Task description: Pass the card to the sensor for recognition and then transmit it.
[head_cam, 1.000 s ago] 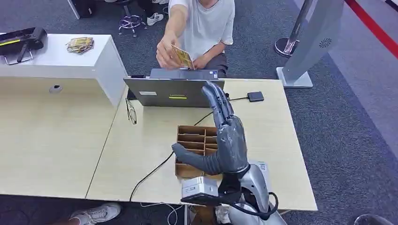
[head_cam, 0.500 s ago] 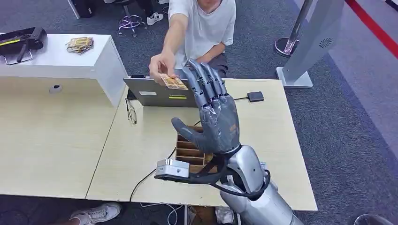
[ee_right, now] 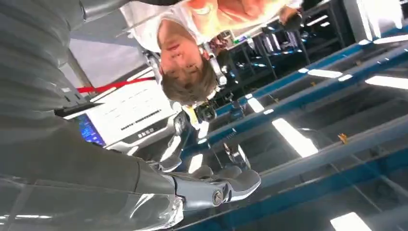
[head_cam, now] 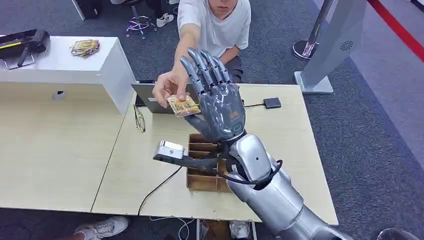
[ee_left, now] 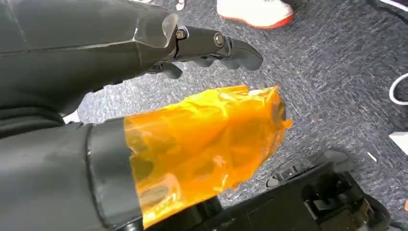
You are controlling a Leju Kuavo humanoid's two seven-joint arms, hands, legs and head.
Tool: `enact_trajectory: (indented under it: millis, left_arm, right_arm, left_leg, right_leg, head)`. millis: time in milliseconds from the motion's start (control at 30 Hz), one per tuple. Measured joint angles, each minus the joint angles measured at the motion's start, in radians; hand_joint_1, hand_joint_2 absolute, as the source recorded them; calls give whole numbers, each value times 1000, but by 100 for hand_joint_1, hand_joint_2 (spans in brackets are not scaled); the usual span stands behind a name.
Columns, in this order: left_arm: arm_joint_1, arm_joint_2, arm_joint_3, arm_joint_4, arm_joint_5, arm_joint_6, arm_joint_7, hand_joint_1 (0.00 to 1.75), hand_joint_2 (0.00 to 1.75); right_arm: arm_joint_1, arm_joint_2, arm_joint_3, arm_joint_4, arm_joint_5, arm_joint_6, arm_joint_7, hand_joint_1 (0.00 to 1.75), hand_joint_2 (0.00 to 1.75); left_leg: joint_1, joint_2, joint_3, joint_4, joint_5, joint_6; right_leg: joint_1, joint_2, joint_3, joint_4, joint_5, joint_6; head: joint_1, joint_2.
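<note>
Head view, left to right: white cabinet [head_cam: 75, 62] at far left carries a black device [head_cam: 22, 41] and a stack of cards [head_cam: 85, 47]. Pale table [head_cam: 60, 150] runs below it, with glasses [head_cam: 139, 118] lying beside a grey laptop [head_cam: 150, 97]. A person's hand [head_cam: 167, 87] reaches over the laptop and holds the card [head_cam: 183, 105] out, well above the table. Right hand [head_cam: 212, 95] is raised upright from its silver arm [head_cam: 270, 190], back of the hand toward the camera, fingers spread and pointing up and away. The card sits at the thumb side of that hand, touching or just beside it; whether the thumb grips it cannot be told, since the person's fingers are on the card. Below the wrist stands a divided wooden box [head_cam: 202, 165]. Further right on the table lies a small black sensor pad [head_cam: 272, 103] on a cable.

Left wrist view: left hand [ee_left: 144, 96] hangs over grey carpet, thumb wrapped in orange film [ee_left: 202, 149], dark fingers [ee_left: 216, 45] loosely extended, holding nothing.
</note>
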Motion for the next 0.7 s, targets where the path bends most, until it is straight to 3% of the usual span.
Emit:
enact_trajectory:
  millis: [700]
  left_arm:
    - [-3, 0, -21, 0, 0, -1, 0, 0, 0]
  right_arm:
    - [-10, 3, -11, 72, 19, -3, 4, 0, 175]
  left_leg:
    - [0, 0, 0, 0, 0, 0]
  right_leg:
    - [0, 0, 0, 0, 0, 0]
  head:
    - [0, 0]
